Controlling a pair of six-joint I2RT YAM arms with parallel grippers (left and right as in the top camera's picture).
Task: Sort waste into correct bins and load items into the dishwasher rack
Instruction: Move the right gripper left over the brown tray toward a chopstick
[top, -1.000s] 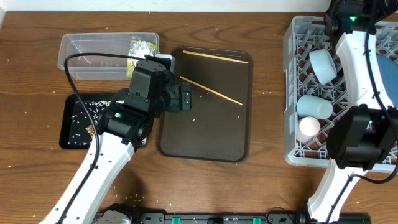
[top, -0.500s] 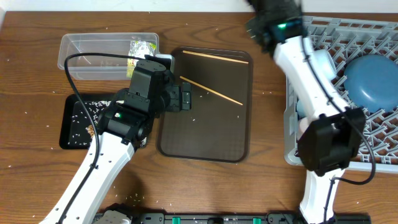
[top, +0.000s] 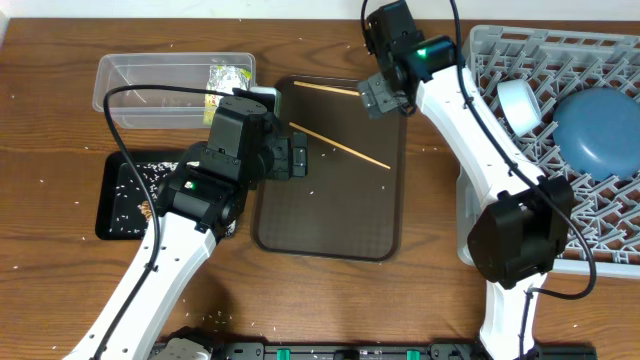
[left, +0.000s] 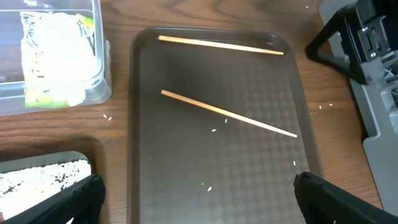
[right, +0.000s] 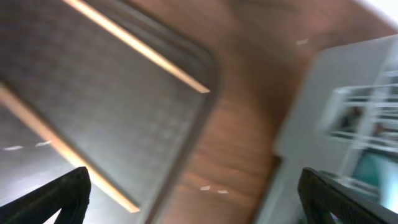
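Observation:
Two thin wooden chopsticks lie on the brown serving tray (top: 330, 235), one along its far edge (top: 330, 89) and one slanted across the middle (top: 340, 146). Both show in the left wrist view, the far one (left: 221, 45) and the slanted one (left: 229, 112). My left gripper (top: 298, 157) is open and empty over the tray's left side. My right gripper (top: 382, 95) is open and empty above the tray's far right corner, by the far chopstick's end (right: 134, 43). The grey dishwasher rack (top: 475, 240) holds the large blue bowl (top: 598, 130) and the small light blue bowl (top: 520, 105).
The clear tub (top: 150, 85) at the back left holds the yellow-green wrapper (top: 228, 77) and white tissue (left: 53, 59). The black tray (top: 120, 195) in front of it holds rice. Rice grains are scattered on the table. My right arm hides the rack's left part.
My right arm swung left from the rack to the brown tray's far right corner. The large blue bowl now lies uncovered in the rack. My left arm has not moved.

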